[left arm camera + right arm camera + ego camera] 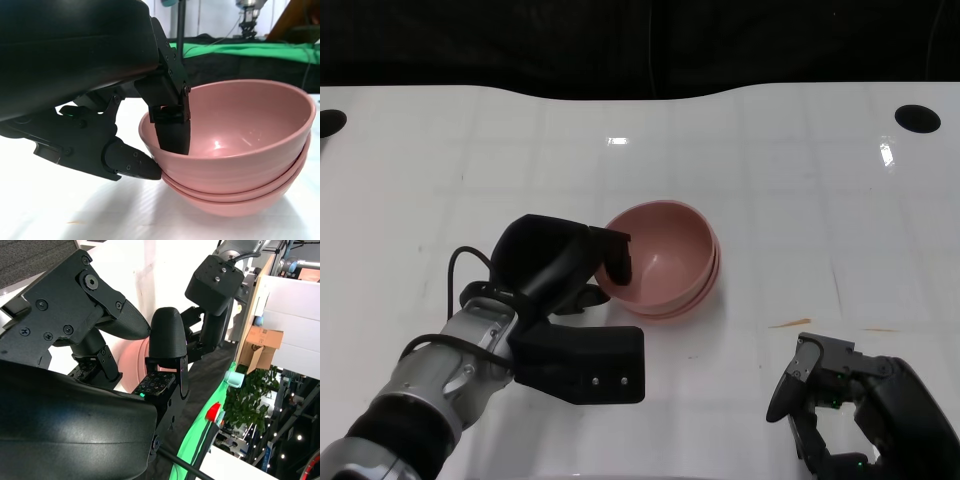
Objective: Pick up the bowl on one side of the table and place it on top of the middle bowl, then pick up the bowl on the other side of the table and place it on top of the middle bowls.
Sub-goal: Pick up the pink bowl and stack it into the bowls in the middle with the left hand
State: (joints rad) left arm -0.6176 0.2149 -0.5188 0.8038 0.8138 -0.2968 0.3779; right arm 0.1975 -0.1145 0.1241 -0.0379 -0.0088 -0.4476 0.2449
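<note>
Three pink bowls [665,265] sit nested in one stack at the middle of the white table [800,200]. My left hand [555,265] is letting go of the top bowl [240,130] at its near left rim. One finger [172,130] hangs inside the bowl, while the thumb [132,165] is at the outside wall. The top bowl rests in the two below it. My right hand [850,405] hovers low at the near right, apart from the stack, fingers closed and holding nothing. In the right wrist view a sliver of pink bowl [135,365] shows behind the right hand's fingers [167,335].
Two black round holes [918,117] [328,122] mark the far corners of the table. A thin brown smear [790,323] lies right of the stack. The table's far edge meets a dark backdrop [620,40].
</note>
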